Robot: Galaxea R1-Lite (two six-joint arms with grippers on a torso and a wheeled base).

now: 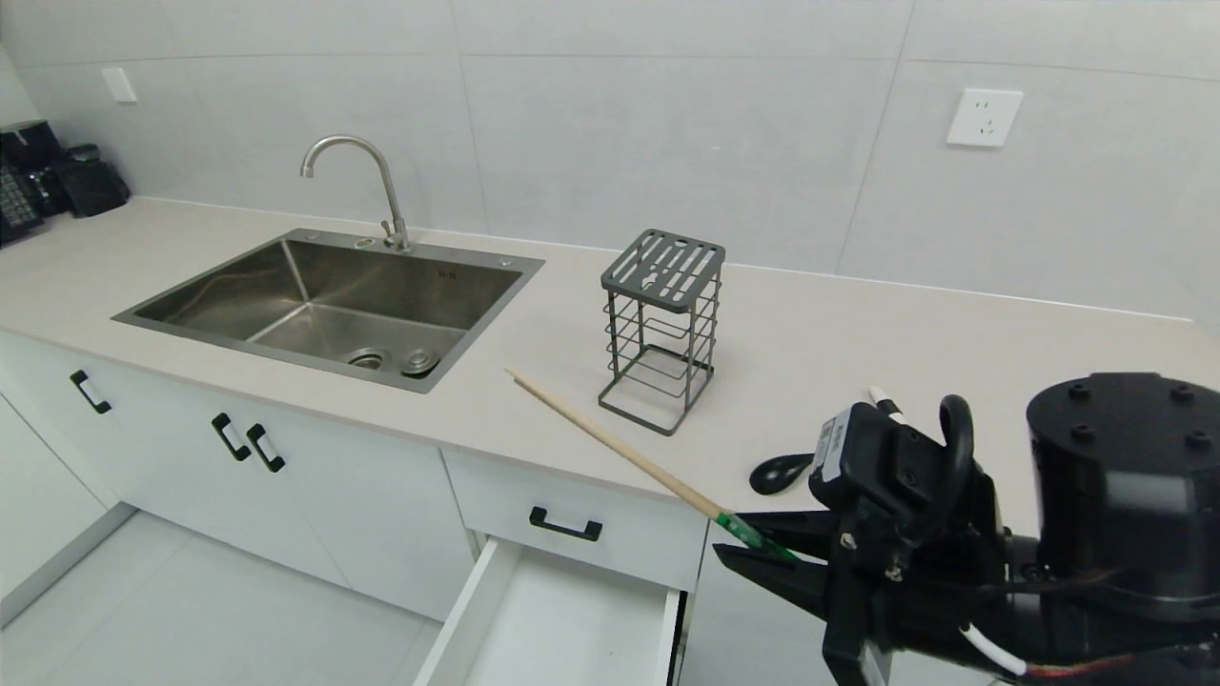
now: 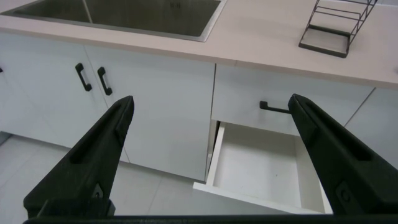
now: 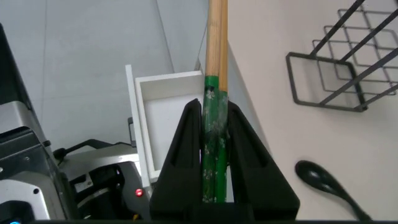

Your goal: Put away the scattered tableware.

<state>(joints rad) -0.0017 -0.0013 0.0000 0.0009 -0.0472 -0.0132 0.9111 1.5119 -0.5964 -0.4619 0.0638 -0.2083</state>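
Right pincer (image 1: 762, 553) clenched on chopsticks (image 1: 610, 440).
They slant over the surface's (image 1: 858, 333) front edge near the rack (image 1: 662, 329); left pincer (image 2: 211, 101) released, facing the open drawer (image 2: 267, 168).

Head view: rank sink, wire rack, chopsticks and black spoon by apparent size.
1. Stainless steel sink.
2. Grey wire rack.
3. Wooden green-ended chopsticks: longer than the rack but far thinner, so these two are unsure.
4. Black spoon.

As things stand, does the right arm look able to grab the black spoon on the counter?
Probably not yet: the right gripper is shut on the chopsticks, so its jaws are taken, though the black spoon lies close by on bare counter.
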